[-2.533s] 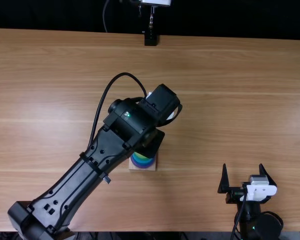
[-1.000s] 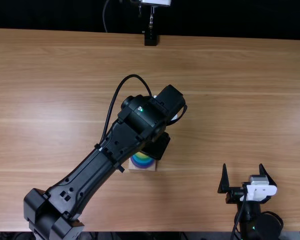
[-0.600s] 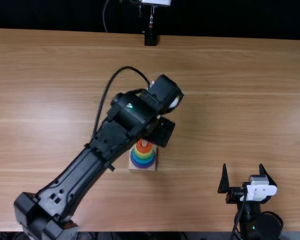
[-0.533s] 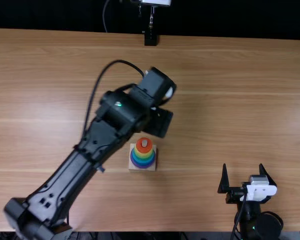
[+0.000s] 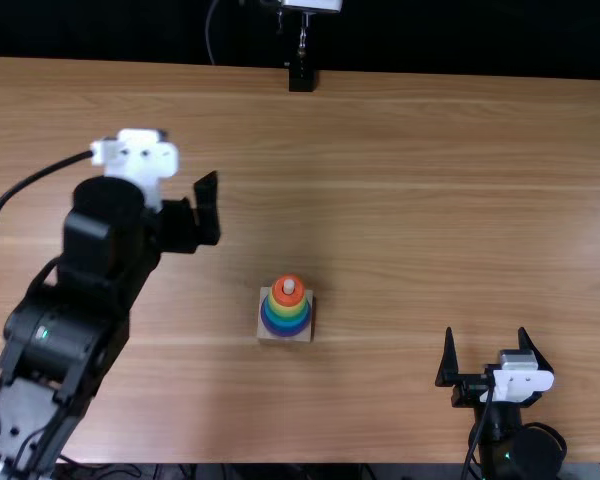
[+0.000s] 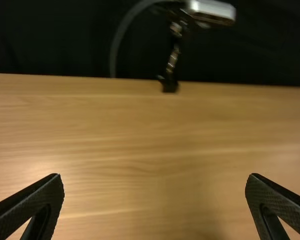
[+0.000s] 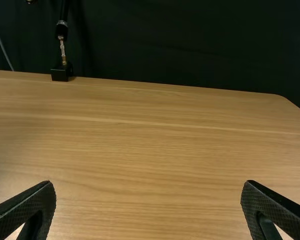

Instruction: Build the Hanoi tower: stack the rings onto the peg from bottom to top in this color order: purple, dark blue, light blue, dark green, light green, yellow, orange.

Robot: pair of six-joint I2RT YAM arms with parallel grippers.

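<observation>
From here I see smooth round rings (image 5: 285, 325) around the peg (image 5: 289, 286) on a square wooden base (image 5: 264, 337), orange uppermost, purple lowest, the greens hard to separate. My left gripper (image 5: 209, 208) and right gripper (image 5: 486, 333) stand wide, fingers textured, above grained table (image 5: 430, 200); the left arm (image 5: 90, 290) is cut off by the top view's edge

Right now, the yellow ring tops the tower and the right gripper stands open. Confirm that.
Wrong ring: the top view shows the orange ring topping the tower, with the yellow ring just beneath. The right gripper does stand open.
</observation>
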